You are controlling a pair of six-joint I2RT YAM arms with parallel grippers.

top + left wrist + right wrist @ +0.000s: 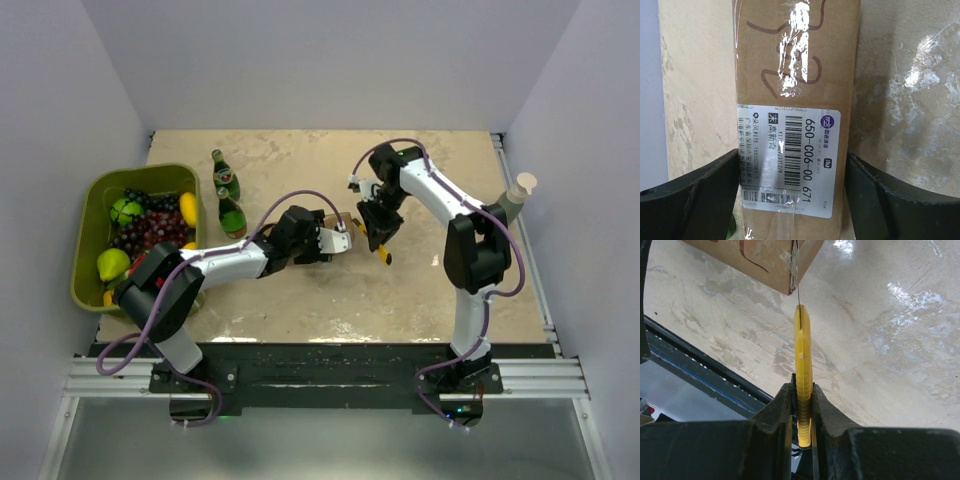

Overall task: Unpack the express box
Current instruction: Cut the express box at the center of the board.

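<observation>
The express box [795, 75] is a brown taped carton with a white barcode label [790, 160] and pen scrawl. It lies on the table at the centre [347, 220]. My left gripper [792, 200] is shut on the box, one black finger [695, 195] pressed against each long side. My right gripper [802, 405] is shut on a slim yellow utility knife [803, 365]. Its thin blade points up at the taped corner of the box [765, 260] and touches it. From above, the right gripper [378, 235] sits just right of the box end.
A green bin [88, 215] of fruit and grapes stands at the left. Two green bottles [226, 178] [232, 215] stand beside it, close behind my left arm. A pale cup-like object [522, 190] sits at the right edge. The table's black front rail [700, 365] shows in the right wrist view.
</observation>
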